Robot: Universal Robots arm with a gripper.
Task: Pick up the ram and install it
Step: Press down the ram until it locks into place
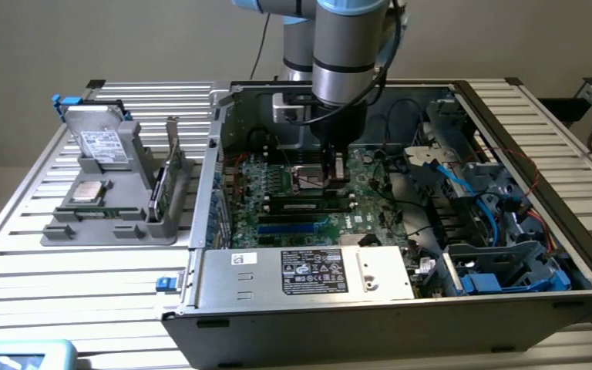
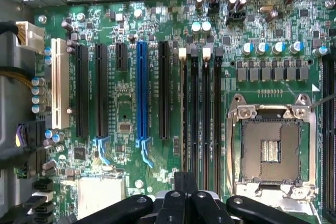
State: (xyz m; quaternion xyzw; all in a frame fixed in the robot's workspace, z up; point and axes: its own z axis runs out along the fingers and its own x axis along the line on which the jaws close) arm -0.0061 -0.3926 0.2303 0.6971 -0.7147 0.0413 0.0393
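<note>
The ram [image 1: 298, 206] is a long dark stick with a small white label. It stands on edge in a memory slot of the green motherboard [image 1: 275, 185], between the processor socket [image 1: 307, 179] and the blue slot [image 1: 286, 227]. In the wrist view its thin top edge [image 2: 184, 119] runs along the memory slot nearest the black expansion slot. My gripper [image 1: 329, 179] [image 2: 185, 182] hangs straight down inside the open computer case, fingers shut, in line with that slot near one end of the stick. I cannot tell whether the fingers touch the ram.
Three more black memory slots [image 2: 206, 124] lie beside the ram. Cables and blue drive brackets [image 1: 502, 270] crowd the case on the exterior view's right, with the power supply [image 1: 307, 270] in front. A grey tray [image 1: 111, 220] outside the case holds a drive [image 1: 102, 142], a processor chip [image 1: 90, 191] and a green card [image 1: 176, 181].
</note>
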